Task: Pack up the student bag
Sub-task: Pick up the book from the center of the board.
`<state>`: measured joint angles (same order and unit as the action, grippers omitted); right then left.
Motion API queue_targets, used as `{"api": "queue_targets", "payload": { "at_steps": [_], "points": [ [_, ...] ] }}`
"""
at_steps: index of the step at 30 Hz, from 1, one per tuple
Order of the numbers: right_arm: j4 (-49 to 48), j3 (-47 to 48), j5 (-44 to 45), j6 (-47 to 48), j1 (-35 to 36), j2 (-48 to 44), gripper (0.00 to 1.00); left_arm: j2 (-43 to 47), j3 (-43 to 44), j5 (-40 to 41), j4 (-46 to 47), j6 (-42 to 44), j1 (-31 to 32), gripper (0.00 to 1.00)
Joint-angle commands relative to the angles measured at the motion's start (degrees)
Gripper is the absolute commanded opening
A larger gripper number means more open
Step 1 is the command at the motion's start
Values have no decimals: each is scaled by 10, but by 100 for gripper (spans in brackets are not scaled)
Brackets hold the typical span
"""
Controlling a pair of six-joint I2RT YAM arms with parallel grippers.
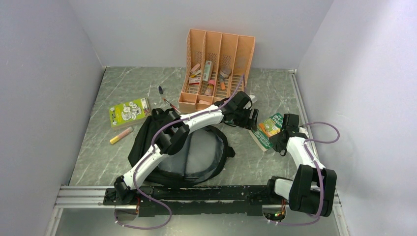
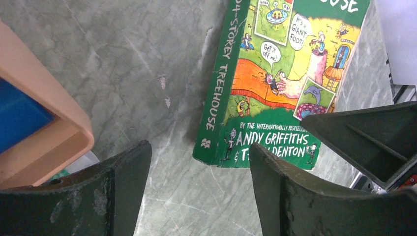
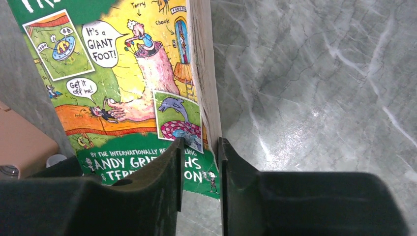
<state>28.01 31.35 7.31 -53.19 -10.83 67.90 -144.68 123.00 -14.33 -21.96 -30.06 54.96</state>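
Checking the right hand (image 3: pixel 200 147) first: what is it doing? (A)

It is pinching the book (image 1: pixel 269 127) at a fore-edge corner, one finger on the cover and the other against the page block. I am reading that as a grip. (B)

And the left hand (image 2: pixel 199 148)? (A)

Released, fingers spread wide with the book's lower spine corner and bare table (image 1: pixel 123 88) between them. It is hovering between the orange organiser (image 1: pixel 247 51) and the book's spine. (B)

Where is the student bag (image 1: pixel 201 152) sitting? (A)

In the top view it is lying open near the table's centre, grey lining showing, under the left arm. From the book it is at about 8 o'clock, near but not touching. (B)

Book axis? (A)

Running roughly 1 to 7 o'clock, so its lower end is already pointing toward the bag's side. (B)

Which arm is nearer the book? (A)

The right one is on it. I am judging that the carry goes toward 8 o'clock into the opening. (B)
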Motion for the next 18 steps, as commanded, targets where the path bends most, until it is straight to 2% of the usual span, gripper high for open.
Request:
{"api": "queue_targets", "payload": {
  "at_steps": [1,6,18],
  "points": [
    [75,-42,44,3,-6,29,24,-14,-9,-33,31,-8,-1,76],
    [74,-43,47,0,-6,24,17,-9,-35,-59,49,-27,-1,76],
    [70,-47,42,2,-6,18,16,-11,-85,-132,98,-77,0,75]
  ]
}}
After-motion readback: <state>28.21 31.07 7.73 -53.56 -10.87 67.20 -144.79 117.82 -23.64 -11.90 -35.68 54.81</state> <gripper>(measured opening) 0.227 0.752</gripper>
